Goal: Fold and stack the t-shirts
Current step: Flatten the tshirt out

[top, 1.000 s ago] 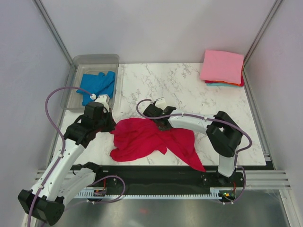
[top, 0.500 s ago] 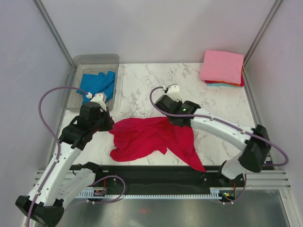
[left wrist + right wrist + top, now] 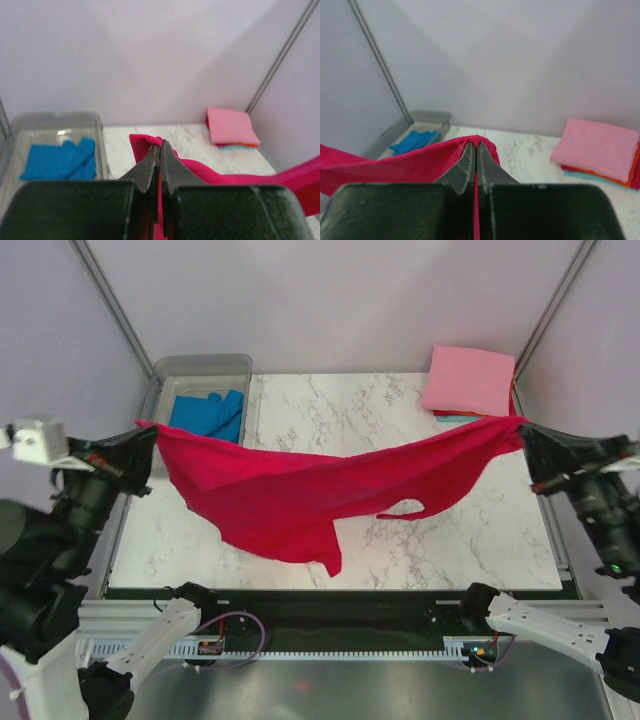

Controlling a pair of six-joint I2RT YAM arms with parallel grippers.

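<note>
The red t-shirt (image 3: pixel 290 495) hung in the air, pulled out like a hammock between the two arms above the marble table (image 3: pixel 350 410). The left gripper (image 3: pixel 140 435) held one end just in front of the clear tub (image 3: pixel 200 365), by its near corner. Its jaws were pinched together on a fold of the red cloth, which the wrist camera showed squeezed between the dark fingers (image 3: pixel 149 167).

The right gripper (image 3: pixel 525 435) held the other end well apart from the tub, across the whole width of the table, and its jaws were likewise clamped on the red fabric.

Between the two holds the shirt sagged. Its deepest part hung nearer the tub's side, with a pointed flap drooping toward the table's near edge. Farther from the tub a small gap in the cloth let the marble show through. I could not tell whether the lowest part touched the table.

The blue t-shirt (image 3: pixel 208 415) lay crumpled inside the tub. Level with the tub, at the opposite far corner of the table, the pink t-shirt (image 3: pixel 468 380) sat folded on top of a stack, with thin orange and teal edges showing beneath it.
</note>
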